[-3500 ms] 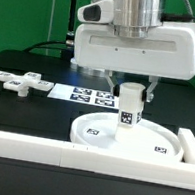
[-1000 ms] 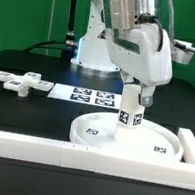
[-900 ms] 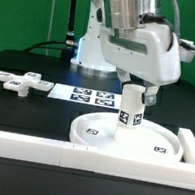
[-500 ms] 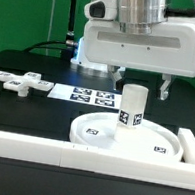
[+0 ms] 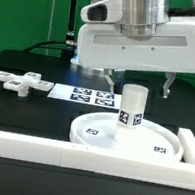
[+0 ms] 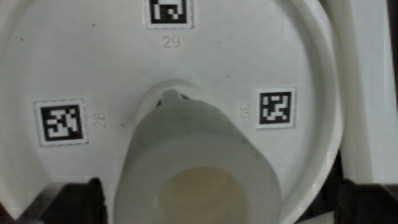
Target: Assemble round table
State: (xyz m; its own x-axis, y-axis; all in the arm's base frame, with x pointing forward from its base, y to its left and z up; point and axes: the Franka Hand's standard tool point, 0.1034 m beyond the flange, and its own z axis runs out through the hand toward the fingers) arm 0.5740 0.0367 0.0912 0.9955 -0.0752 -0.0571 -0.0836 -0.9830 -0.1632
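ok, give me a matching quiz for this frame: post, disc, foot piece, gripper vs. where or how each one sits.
Things:
1. post
2. disc
3. foot piece
4. gripper

States:
a. lies flat, off to the exterior view's left, apart from the rest
b. stands upright on the disc
c. open, jaws wide on either side of the post, clear of it
d. lies flat, carrying the post

Pairs: 1-b, 2-d, 3-a, 4-c
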